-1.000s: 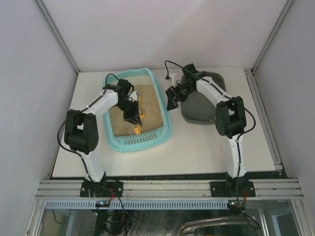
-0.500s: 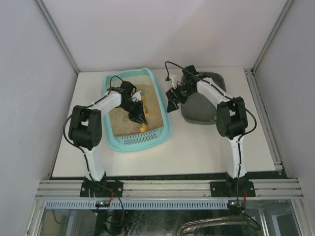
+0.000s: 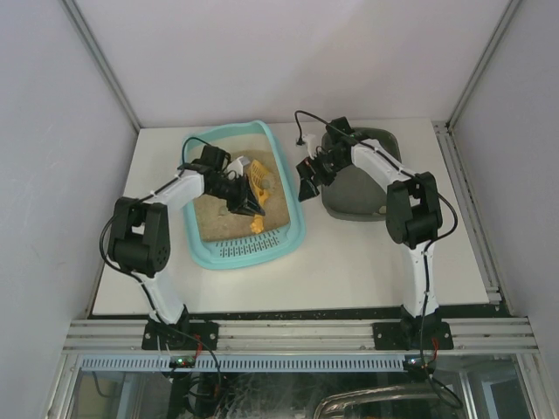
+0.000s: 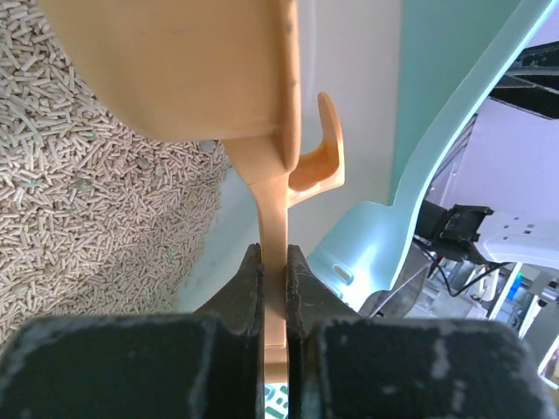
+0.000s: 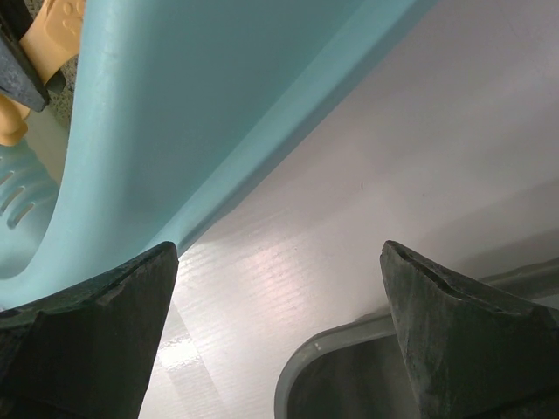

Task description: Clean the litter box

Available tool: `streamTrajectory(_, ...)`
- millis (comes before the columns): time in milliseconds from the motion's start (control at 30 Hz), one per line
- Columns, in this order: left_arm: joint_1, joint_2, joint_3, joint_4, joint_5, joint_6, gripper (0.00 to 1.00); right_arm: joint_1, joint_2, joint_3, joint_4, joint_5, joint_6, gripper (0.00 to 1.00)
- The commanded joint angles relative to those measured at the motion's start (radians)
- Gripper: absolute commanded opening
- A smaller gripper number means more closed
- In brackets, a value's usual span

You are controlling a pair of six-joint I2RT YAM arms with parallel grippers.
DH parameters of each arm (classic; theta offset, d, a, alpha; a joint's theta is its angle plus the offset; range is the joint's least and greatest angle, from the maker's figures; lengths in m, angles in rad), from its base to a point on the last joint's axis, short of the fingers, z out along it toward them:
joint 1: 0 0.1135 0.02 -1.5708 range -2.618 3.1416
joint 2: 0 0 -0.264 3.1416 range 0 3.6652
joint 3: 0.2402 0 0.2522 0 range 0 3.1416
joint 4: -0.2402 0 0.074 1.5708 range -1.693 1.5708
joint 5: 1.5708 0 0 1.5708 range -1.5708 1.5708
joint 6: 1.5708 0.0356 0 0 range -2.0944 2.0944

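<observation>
The light-teal litter box lies left of centre, with tan pellet litter inside. My left gripper is over the box's right half and shut on the handle of an orange scoop. In the left wrist view the thin handle is pinched between the fingertips of this gripper. The scoop's bowl hangs above the litter, close to the box's inner wall. My right gripper is open and empty. It hovers over bare table just outside the box's right wall.
A dark grey tray sits right of the litter box, its rounded corner under my right gripper. White enclosure walls ring the table. A cable loops off the right arm near the table's back edge.
My left gripper has swung the scoop from the box's middle toward its right wall, and the bowl now sits farther back. The right arm has barely moved.
</observation>
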Motion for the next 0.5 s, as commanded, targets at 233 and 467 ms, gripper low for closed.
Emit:
streamTrajectory(233, 0.047, -0.152, -0.163, 0.219, 0.128, -0.098, 0.0, -0.006, -0.122, -0.022, 0.018, 0.01, -0.015, 1.0)
streamTrajectory(467, 0.068, -0.305, -0.244, 0.225, 0.106, -0.091, 0.0, 0.002, -0.172, -0.045, -0.013, 0.03, -0.015, 1.0)
